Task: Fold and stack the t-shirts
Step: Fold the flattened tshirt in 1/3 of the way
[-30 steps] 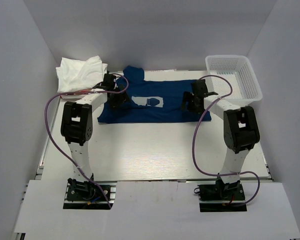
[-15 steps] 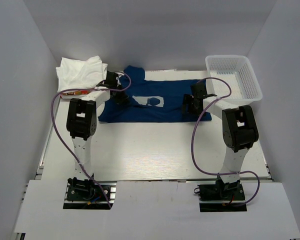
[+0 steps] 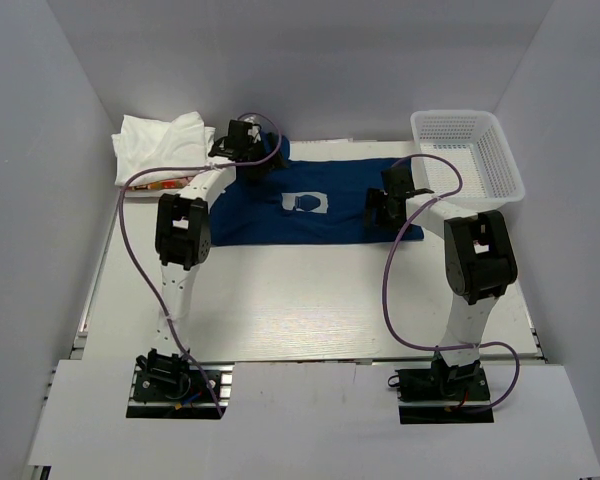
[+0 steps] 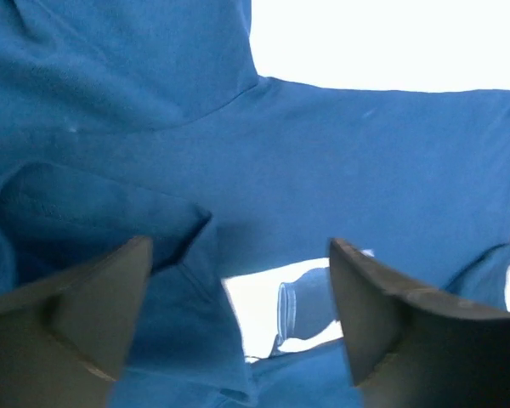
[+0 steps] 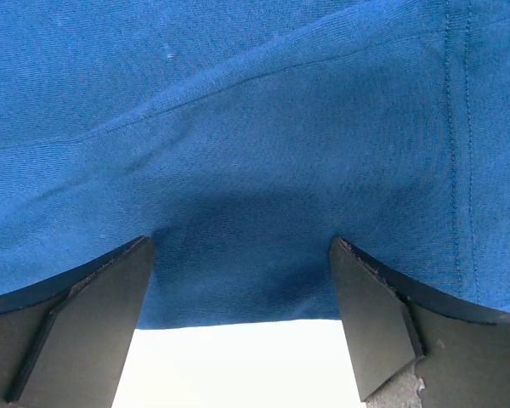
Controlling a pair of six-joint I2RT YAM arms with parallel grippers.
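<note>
The navy blue tee [image 3: 330, 225] lies spread at the back middle of the table, its pale print [image 3: 305, 203] partly covered by a fold of navy fabric. My left gripper [image 3: 248, 168] hovers over the tee's upper left part, near the sleeve at the back. In the left wrist view it [image 4: 240, 246] is open and holds nothing, with the tee [image 4: 365, 144] and the print [image 4: 263, 297] below it. My right gripper [image 3: 378, 210] is at the tee's right side. In the right wrist view it [image 5: 240, 245] is open over the tee's hemmed edge [image 5: 263, 170]. Crumpled white tees [image 3: 160, 145] lie at the back left.
A white mesh basket [image 3: 500, 165] stands at the back right. The pale table [image 3: 300, 300] runs from the tee's front edge to the arm bases. Purple cables loop beside both arms. Grey walls close in the left, right and back.
My left gripper has moved from the tee's left middle back toward the sleeve at the back. More navy fabric now covers the left part of the print. The right arm has hardly moved.
</note>
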